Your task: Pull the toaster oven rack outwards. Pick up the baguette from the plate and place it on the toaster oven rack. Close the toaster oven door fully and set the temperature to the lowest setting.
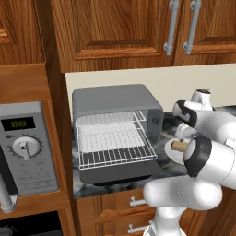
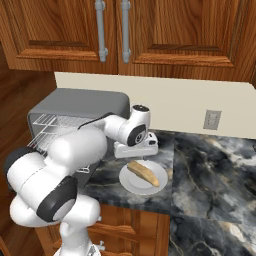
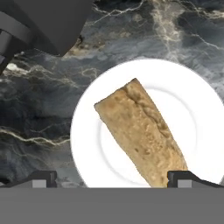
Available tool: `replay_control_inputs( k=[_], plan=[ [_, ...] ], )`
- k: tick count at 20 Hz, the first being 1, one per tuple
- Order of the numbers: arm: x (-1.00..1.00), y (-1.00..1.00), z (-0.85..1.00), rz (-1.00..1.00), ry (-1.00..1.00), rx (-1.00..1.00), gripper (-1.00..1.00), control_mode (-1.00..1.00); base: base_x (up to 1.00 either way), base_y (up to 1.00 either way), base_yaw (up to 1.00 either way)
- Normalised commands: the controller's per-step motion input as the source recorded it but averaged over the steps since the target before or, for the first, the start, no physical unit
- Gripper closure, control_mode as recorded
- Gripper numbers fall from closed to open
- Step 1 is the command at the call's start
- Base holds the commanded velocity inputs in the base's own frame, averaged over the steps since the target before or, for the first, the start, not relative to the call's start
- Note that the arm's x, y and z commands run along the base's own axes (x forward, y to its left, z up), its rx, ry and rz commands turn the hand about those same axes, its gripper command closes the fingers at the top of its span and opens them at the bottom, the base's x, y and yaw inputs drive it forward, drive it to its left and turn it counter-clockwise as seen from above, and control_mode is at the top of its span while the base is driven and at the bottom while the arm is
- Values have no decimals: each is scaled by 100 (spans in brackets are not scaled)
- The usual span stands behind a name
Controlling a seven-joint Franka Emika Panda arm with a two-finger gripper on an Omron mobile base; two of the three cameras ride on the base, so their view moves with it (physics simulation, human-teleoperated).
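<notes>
A: The dark marble-veined stone bench [image 2: 210,165] looks polished. On it, the round white plate [image 3: 96,127] is smooth and glossy, like glazed ceramic.

B: On that plate, the tan-brown baguette [image 3: 140,131] has a rough, matt crust. Left of the plate, the boxy grey toaster oven [image 1: 110,99] looks matt, with a thin silver wire rack [image 1: 115,143]; above the plate, varnished wooden cabinets [image 2: 165,35].

Tan baguette [image 3: 142,135] lying on white plate [image 3: 87,144], rack [image 1: 115,140] pulled out of grey toaster oven [image 1: 115,99]
</notes>
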Motion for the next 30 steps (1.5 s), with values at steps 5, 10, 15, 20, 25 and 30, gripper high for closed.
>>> replay_control_inputs(
  k=[5,10,15,20,25,30],
  plan=[
    [34,5,0,0,0,-6,-100,-100,0,0,0],
    [1,1,-7,0,0,-1,-100,-100,0,0,0],
    [16,0,-20,0,0,0,-100,-100,0,0,0],
    [4,0,-4,0,0,0,-100,-100,0,0,0],
    [0,0,-33,0,0,0,-100,-100,0,0,0],
    [0,0,-29,0,0,0,-100,-100,0,0,0]
  ],
)
